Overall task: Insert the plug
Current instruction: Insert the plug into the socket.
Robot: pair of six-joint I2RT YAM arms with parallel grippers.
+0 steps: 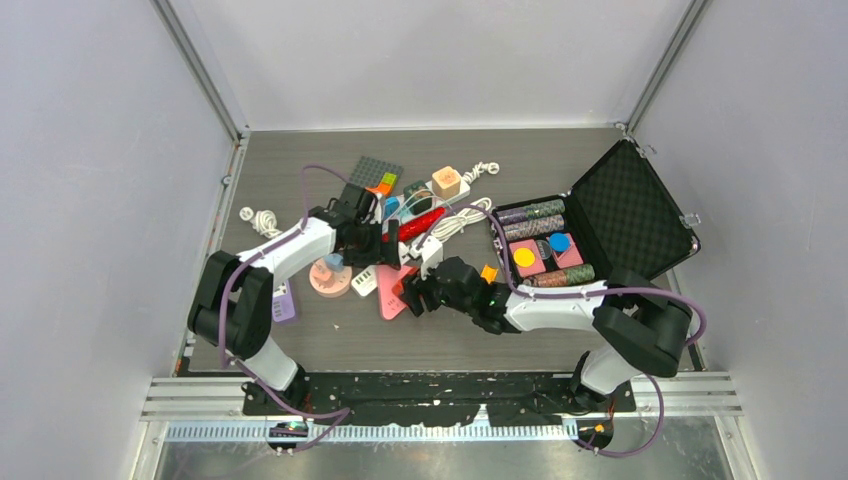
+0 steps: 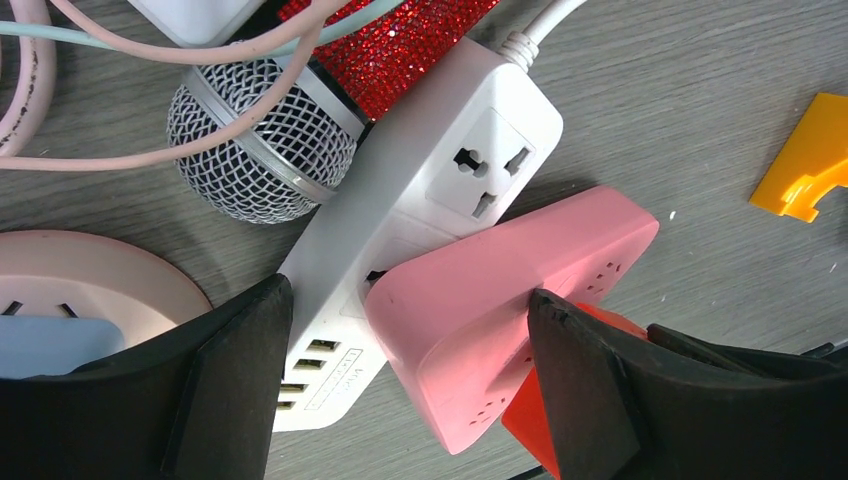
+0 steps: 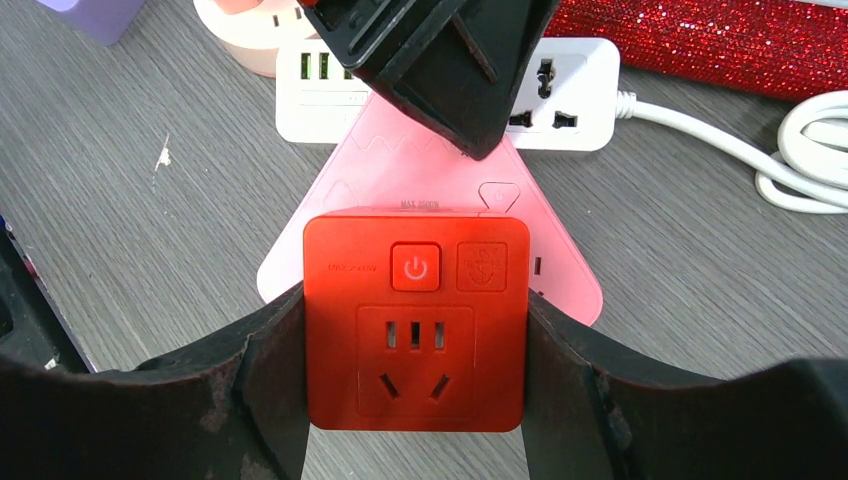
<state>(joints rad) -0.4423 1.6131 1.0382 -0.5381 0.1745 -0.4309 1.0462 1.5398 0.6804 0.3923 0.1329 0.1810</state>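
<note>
Fingers of the right gripper (image 3: 414, 360) press both sides of the red socket adapter (image 3: 415, 320), holding it face-up over the wide end of the pink triangular power strip (image 3: 390, 175). Whether the two touch is unclear. The left gripper (image 2: 405, 300) stands wide open astride that strip's narrow tip, gripping nothing, where the tip overlaps the white power strip (image 2: 440, 170).

A power sign marks the square button (image 3: 415, 267) on the red socket cube (image 3: 415, 330), an embossed crest (image 3: 481, 266) sits beside it, and the fine print there and on the pink triangular socket (image 3: 400, 180) is too small to read.
</note>
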